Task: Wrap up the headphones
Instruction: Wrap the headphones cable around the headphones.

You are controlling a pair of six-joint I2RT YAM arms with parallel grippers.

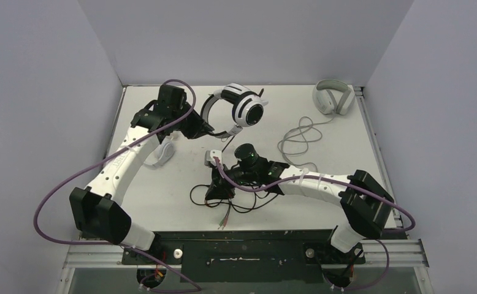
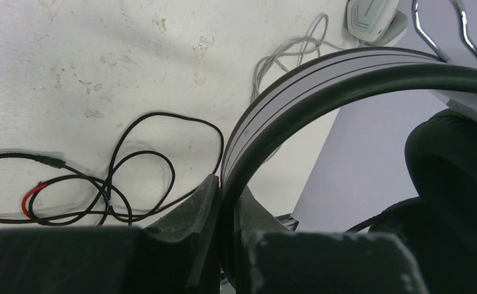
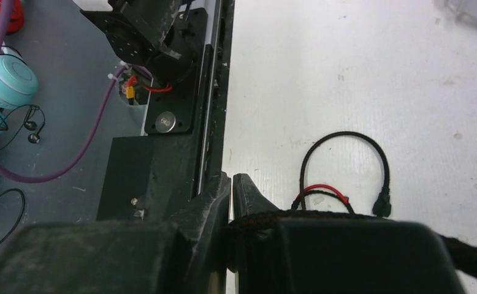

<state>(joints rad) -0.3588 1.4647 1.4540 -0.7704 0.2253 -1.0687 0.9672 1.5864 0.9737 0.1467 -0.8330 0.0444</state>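
The black-and-white headset is lifted off the table at the back, and my left gripper is shut on its headband. In the left wrist view the band runs down between the closed jaws of the left gripper, with a black ear cushion at the right. The headset's black cable lies in loose loops on the table. My right gripper is shut on the braided black cable. The small white on-ear pair lies partly hidden under the left arm.
A light grey over-ear pair sits at the back right, its long grey cable looped toward the middle. Grey walls close in the table on three sides. The black base rail runs along the near edge.
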